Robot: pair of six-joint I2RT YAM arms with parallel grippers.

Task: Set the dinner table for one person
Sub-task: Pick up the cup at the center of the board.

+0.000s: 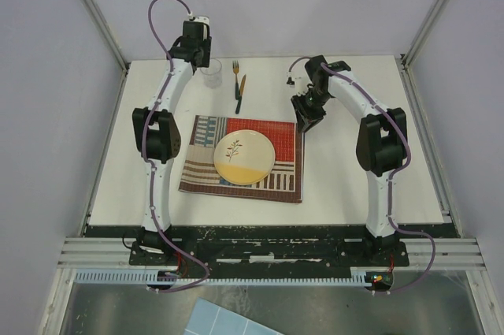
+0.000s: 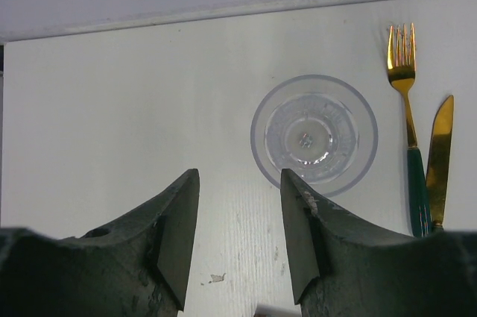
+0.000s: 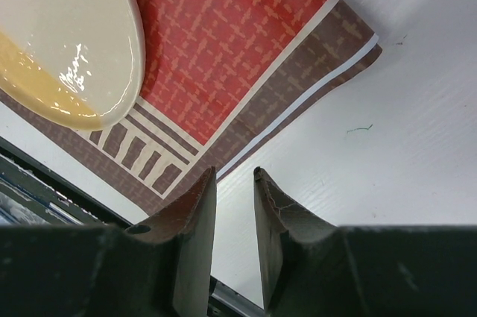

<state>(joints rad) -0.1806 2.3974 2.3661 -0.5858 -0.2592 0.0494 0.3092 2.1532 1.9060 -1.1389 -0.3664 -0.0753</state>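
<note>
The white dinner table (image 1: pixel 370 185) holds a striped red, blue and beige placemat (image 1: pixel 285 139) with a cream and yellow plate (image 1: pixel 244 157) on it. A clear glass (image 1: pixel 211 74) stands at the far edge, with a gold fork (image 1: pixel 235 69) and a gold knife (image 1: pixel 242 85), both green-handled, to its right. My left gripper (image 1: pixel 197 57) hovers just left of the glass (image 2: pixel 314 136), open and empty (image 2: pixel 240 183); the fork (image 2: pixel 403 86) and knife (image 2: pixel 440 149) lie beyond. My right gripper (image 1: pixel 305 120) hangs over the placemat's far right corner (image 3: pixel 246 41), slightly open and empty (image 3: pixel 235 177).
Grey walls and a metal frame enclose the table on three sides. The arm bases sit on a black rail (image 1: pixel 268 248) at the near edge. The plate's rim (image 3: pixel 89 48) shows at the left of the right wrist view.
</note>
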